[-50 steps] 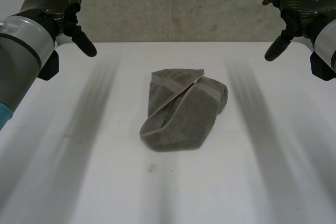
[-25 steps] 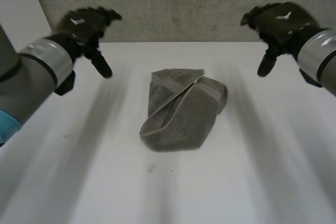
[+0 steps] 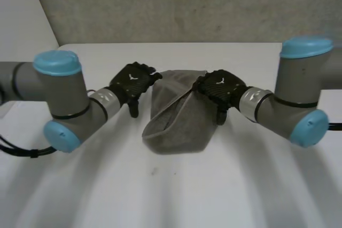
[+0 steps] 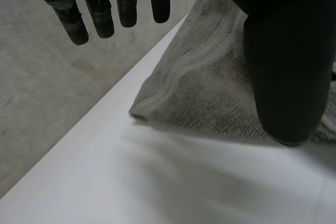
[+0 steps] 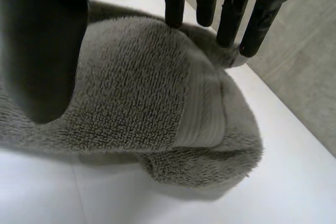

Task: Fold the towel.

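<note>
A grey-brown towel (image 3: 179,116) lies bunched and roughly folded in the middle of the white table (image 3: 160,196). My left hand (image 3: 132,81) is low at the towel's far left edge, fingers straight and open, holding nothing. In the left wrist view its fingers (image 4: 100,9) hang to the left of the towel (image 4: 210,87). My right hand (image 3: 219,88) is at the towel's far right edge, open. In the right wrist view its fingers (image 5: 226,9) reach over the folded hem of the towel (image 5: 157,108) without pinching it.
Both arms (image 3: 59,100) (image 3: 294,100) reach in low from the sides across the table. A grey wall (image 3: 176,4) runs behind the table's far edge. Bare tabletop lies in front of the towel.
Both hands have come down and inward from raised spots near the far corners to the towel's left and right edges. The towel has not moved.
</note>
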{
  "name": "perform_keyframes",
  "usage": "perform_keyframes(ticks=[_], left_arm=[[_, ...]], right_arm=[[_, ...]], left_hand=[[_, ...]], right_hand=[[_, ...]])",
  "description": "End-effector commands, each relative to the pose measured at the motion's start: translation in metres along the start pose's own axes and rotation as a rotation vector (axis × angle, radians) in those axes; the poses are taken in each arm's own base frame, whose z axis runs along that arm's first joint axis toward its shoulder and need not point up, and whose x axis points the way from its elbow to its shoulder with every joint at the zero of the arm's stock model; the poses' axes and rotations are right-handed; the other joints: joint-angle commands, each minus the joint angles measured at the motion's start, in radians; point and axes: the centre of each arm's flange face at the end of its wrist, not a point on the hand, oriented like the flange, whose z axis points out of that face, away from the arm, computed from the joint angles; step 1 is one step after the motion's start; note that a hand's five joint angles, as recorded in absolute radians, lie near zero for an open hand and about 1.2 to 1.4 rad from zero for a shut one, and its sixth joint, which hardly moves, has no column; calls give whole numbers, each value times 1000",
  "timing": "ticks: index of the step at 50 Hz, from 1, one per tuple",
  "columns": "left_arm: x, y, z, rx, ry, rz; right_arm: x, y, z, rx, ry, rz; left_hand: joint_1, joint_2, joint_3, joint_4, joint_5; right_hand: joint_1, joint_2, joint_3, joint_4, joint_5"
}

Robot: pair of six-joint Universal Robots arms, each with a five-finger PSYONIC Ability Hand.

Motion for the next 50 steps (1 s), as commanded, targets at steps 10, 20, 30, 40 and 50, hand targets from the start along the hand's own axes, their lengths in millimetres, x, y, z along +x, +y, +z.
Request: perform_keyframes(ticks=[10,20,30,40,50], left_arm=[[31,-11,34,101,69,43],[47,-23,30,174,204,57],[75,-34,23,238,343,68],[133,-42,10,254,474,78],[152,-38,9,245,502,81]], right_arm=[[10,-1,7,-18,151,-32],[34,17,-63,-122,204,-17],[23,60,-108,-223,95,-146],[13,79,-120,-213,6,-130],[16,80,-122,-209,12,-122]], left_hand=[[29,28,28,29,11],[41,39,40,40,23],[38,36,37,38,20],[44,42,43,43,26],[173,171,171,172,155]], right_hand=[[1122,1125,1128,1122,1126],[1122,1125,1128,1122,1126],[1122,1125,1128,1122,1126],[1122,1125,1128,1122,1126],[1122,1125,1128,1122,1126]])
